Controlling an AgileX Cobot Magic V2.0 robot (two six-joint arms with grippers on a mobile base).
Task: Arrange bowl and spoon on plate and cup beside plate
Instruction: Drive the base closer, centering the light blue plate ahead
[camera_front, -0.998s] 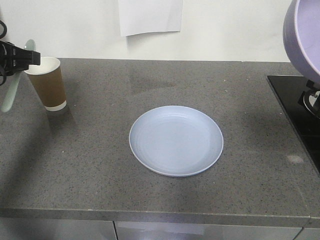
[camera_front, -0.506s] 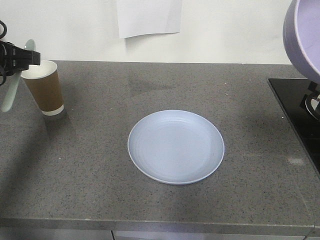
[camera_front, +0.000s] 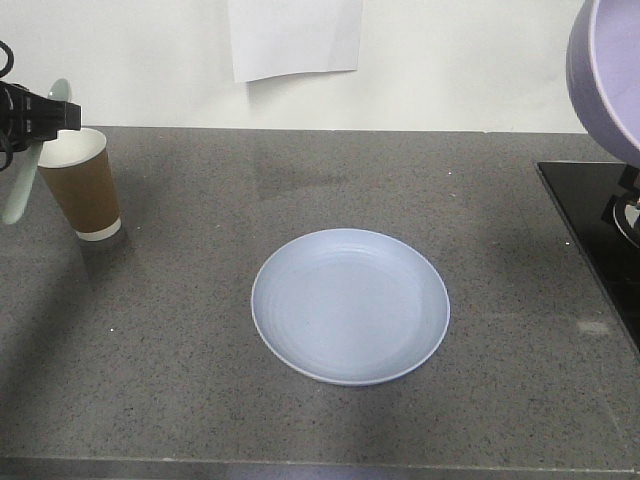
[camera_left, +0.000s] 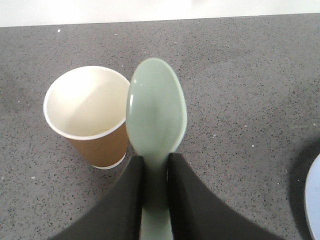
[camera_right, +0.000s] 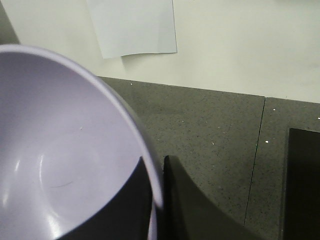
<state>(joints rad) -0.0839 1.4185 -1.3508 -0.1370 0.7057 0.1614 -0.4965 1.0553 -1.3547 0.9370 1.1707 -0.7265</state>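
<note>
left claw (camera_left: 155, 165) pinches spoon (camera_left: 156, 107) handle, right claw (camera_right: 159, 167) clamps bowl (camera_right: 60, 150) rim; both aloft, ready for bare plate (camera_front: 350, 305). cup (camera_front: 82, 190) far left.

No legible text, paper sheet (camera_front: 295, 35) apparently blank

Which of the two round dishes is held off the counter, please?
The lilac bowl, gripped at its rim by the right end effector; the pale blue plate lies flat.
</note>
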